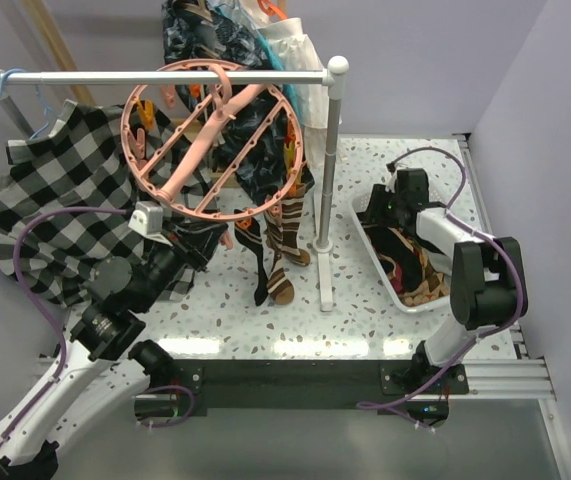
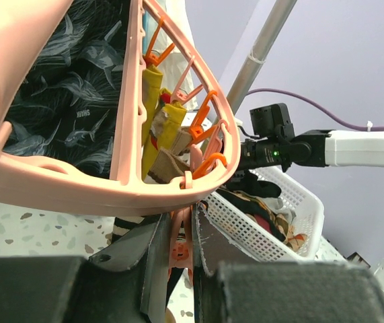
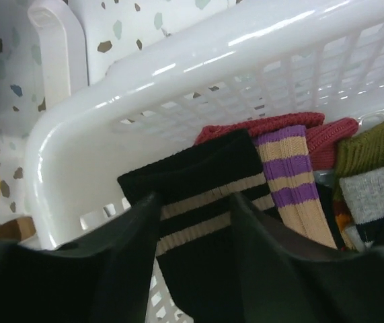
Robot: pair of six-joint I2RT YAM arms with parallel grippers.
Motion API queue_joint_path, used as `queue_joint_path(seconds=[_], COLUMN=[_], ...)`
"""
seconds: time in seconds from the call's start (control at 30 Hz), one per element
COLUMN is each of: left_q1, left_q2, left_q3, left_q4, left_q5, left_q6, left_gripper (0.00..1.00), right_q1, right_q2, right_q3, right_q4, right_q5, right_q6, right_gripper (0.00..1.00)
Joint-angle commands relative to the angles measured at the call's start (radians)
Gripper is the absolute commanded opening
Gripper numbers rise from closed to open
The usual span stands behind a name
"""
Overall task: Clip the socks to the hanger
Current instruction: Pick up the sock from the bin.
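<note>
The salmon-pink round hanger (image 1: 210,140) hangs on the white rail. Brown striped and black socks (image 1: 283,255) dangle from its clips. My left gripper (image 1: 203,242) is under the ring's near edge. In the left wrist view it (image 2: 179,225) is shut on a pink clip (image 2: 180,252) below the ring (image 2: 77,192), with mustard socks (image 2: 152,94) clipped further along. My right gripper (image 1: 380,210) is down in the white basket (image 1: 365,235). In the right wrist view it (image 3: 195,202) is open, its jaws on either side of a black sock with cream stripes (image 3: 198,168).
The basket wall (image 3: 178,87) holds more socks: purple-striped (image 3: 289,168), red (image 3: 326,138), olive (image 3: 370,145). A black-and-white checkered shirt (image 1: 55,200) hangs at the left. The rail's post (image 1: 327,200) stands between hanger and basket. Dark clothes (image 1: 205,35) hang behind.
</note>
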Motion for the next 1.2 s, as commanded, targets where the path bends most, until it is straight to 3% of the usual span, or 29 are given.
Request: queue_joint_path(seconds=[0.0,0.03,0.07,0.2,0.4,0.43,0.53,0.63,0.83,0.9,1.07,1.17], left_q1=[0.000,0.001,0.001,0.001,0.001,0.001,0.001,0.001,0.000,0.001,0.000,0.001], left_q2=[0.015,0.015,0.015,0.020,0.014,0.015,0.014,0.018,0.021,0.024,0.024,0.023], left_q3=[0.030,0.031,0.033,0.036,0.036,0.035,0.034,0.036,0.039,0.041,0.044,0.047], left_q4=[-0.010,-0.011,-0.013,-0.011,-0.014,-0.016,-0.016,-0.016,-0.016,-0.019,-0.019,-0.019], left_q5=[0.020,0.020,0.022,0.026,0.026,0.025,0.025,0.025,0.026,0.025,0.025,0.025], left_q6=[-0.011,-0.011,-0.011,-0.013,-0.015,-0.015,-0.016,-0.015,-0.013,-0.013,-0.013,-0.013], left_gripper=[0.00,0.00,0.00,0.00,0.00,0.00,0.00,0.00,0.00,0.00,0.00,0.00], right_q1=[-0.020,-0.020,-0.020,-0.020,-0.020,-0.020,-0.018,-0.021,-0.020,-0.020,-0.020,-0.020], right_q2=[-0.024,-0.042,-0.051,-0.096,-0.105,-0.104,-0.078,-0.036,0.057,0.086,0.064,0.021], right_q3=[-0.043,-0.046,-0.049,-0.063,-0.058,-0.057,-0.037,-0.017,0.014,0.020,0.000,-0.004], right_q4=[0.106,0.108,0.108,0.115,0.100,0.103,0.092,0.088,0.072,0.060,0.072,0.060], right_q5=[-0.045,-0.044,-0.039,-0.015,-0.010,-0.010,-0.022,-0.038,-0.041,-0.033,-0.004,0.008], right_q6=[0.013,0.010,0.004,-0.015,-0.022,-0.021,-0.022,-0.015,0.008,0.013,0.007,-0.004], right_gripper=[0.39,0.34,0.22,0.02,0.00,0.01,0.26,0.41,0.51,0.45,0.00,0.00])
